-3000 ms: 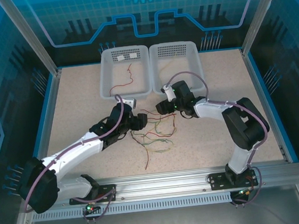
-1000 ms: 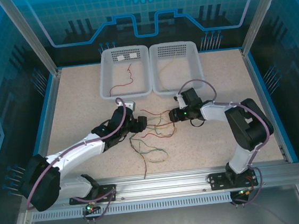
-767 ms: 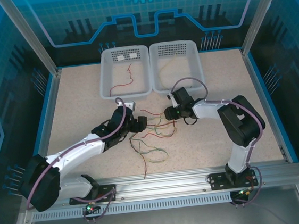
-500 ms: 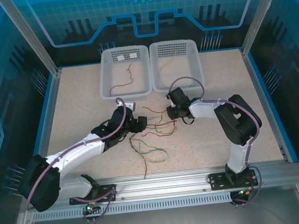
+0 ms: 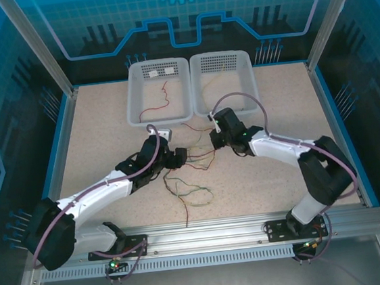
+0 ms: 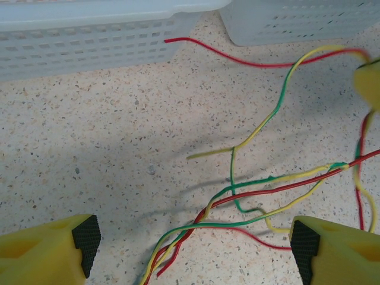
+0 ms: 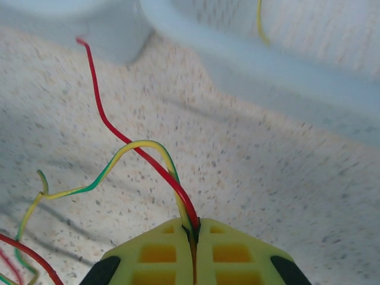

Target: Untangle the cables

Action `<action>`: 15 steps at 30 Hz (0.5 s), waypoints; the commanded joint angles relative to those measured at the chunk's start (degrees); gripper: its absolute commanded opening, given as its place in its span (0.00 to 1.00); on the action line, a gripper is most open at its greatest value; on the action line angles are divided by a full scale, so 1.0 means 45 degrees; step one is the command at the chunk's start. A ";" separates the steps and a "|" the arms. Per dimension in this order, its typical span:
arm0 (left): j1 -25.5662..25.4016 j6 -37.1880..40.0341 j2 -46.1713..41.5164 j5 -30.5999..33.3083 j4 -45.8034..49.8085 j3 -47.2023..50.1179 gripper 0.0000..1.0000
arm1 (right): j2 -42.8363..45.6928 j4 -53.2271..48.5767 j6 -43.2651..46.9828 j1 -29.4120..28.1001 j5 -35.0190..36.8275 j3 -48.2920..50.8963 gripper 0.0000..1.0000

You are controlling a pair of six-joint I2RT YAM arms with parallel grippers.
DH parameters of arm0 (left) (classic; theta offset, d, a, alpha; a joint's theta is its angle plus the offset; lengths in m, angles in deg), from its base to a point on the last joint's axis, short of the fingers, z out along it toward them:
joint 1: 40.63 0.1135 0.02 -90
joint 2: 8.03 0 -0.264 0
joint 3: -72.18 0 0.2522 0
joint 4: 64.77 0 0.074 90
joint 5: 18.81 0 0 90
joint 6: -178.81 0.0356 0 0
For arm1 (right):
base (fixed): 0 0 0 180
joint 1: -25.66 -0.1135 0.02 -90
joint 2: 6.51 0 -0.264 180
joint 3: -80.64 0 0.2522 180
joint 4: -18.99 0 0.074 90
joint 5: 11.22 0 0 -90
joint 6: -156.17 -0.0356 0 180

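My right jaws are clamped on a red cable (image 7: 176, 181) and a yellow-green cable (image 7: 142, 142). Both rise from bottom centre toward the upper left of the wrist view. My left jaws stand wide apart. The twisted cables (image 6: 205, 215) lie between them on the speckled bench (image 6: 89, 148), running from lower left to the right edge. The wires are thin, glossy and springy. The tangle (image 5: 192, 176) sits just below centre, nearer my left arm, with the perforated baskets (image 5: 163, 120) above it.

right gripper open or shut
Shut: the right gripper has its yellow jaws together, a red cable and a yellow-green cable pinched in the seam.
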 commanded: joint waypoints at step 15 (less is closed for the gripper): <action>0.0090 0.0519 -0.0821 0.0379 -0.0627 0.0141 0.85 | 0.4123 -0.0789 0.3483 -0.0867 0.3763 -0.0011 0.00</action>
